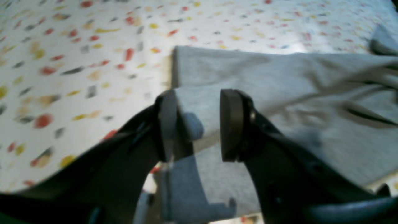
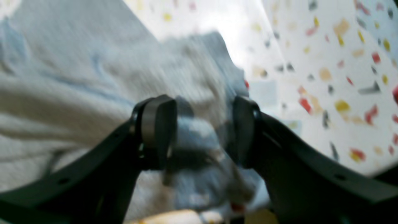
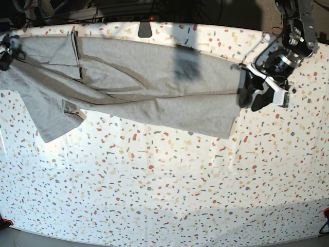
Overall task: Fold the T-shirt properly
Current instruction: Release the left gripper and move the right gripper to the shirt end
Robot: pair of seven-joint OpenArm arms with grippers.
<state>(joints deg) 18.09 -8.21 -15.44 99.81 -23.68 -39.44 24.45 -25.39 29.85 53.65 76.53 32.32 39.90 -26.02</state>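
Lying creased: 1 T-shirt (image 3: 139,92); raised: 2 arms.

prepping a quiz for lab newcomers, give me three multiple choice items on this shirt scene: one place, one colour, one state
1. Where on the table does the T-shirt lie, in the base view? A along the far side; B along the near side; C in the near right corner
2. T-shirt colour? A red; B black; C grey
3. The jaws of the left gripper? A shut, no gap; B apart, nothing between them; C out of view
Key: 1 A, it is spread along the far edge. 2 C, grey cloth in every view. 3 B, the left wrist view shows the gap.
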